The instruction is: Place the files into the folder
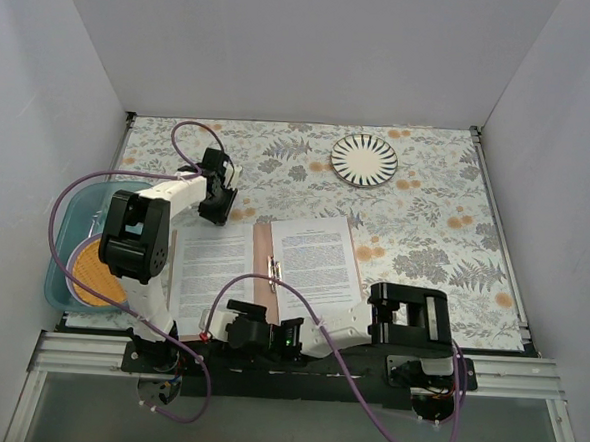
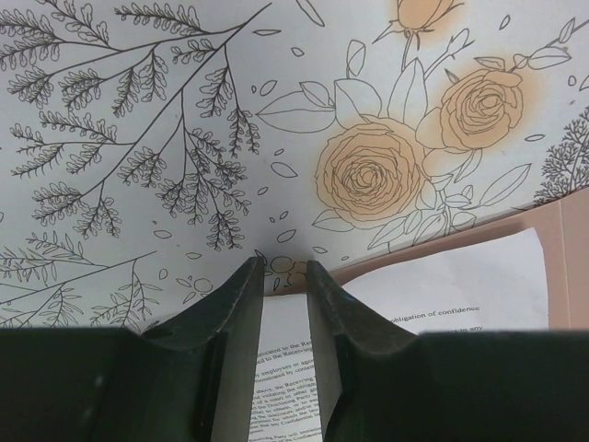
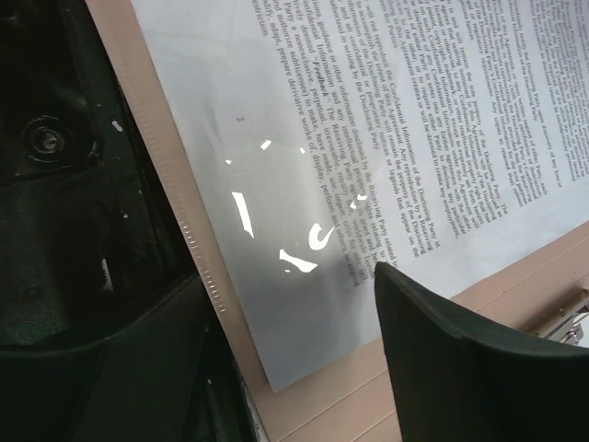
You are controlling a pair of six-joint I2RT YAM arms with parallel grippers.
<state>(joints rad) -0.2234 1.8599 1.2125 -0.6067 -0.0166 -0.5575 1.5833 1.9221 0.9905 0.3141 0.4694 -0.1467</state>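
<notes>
Brown kraft folder (image 1: 264, 241) open flat by desk's (image 1: 427, 189) near edge, left of centre; files (image 1: 315, 257) lie on both halves. Left gripper (image 2: 283, 269) over folder's far-left corner, jaws narrowly apart, nothing between. Right gripper (image 3: 294, 368) low over sheet corner at folder's near edge, jaws wide, holding nothing

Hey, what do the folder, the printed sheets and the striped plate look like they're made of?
Folder: matte brown card, probably kraft board, by its dull tan surface. Printed sheets: thin white paper, though glare patches in the right wrist view hint at a slight sheen. Striped plate: likely glazed ceramic, smooth white with dark radial stripes, but melamine is possible.
</notes>
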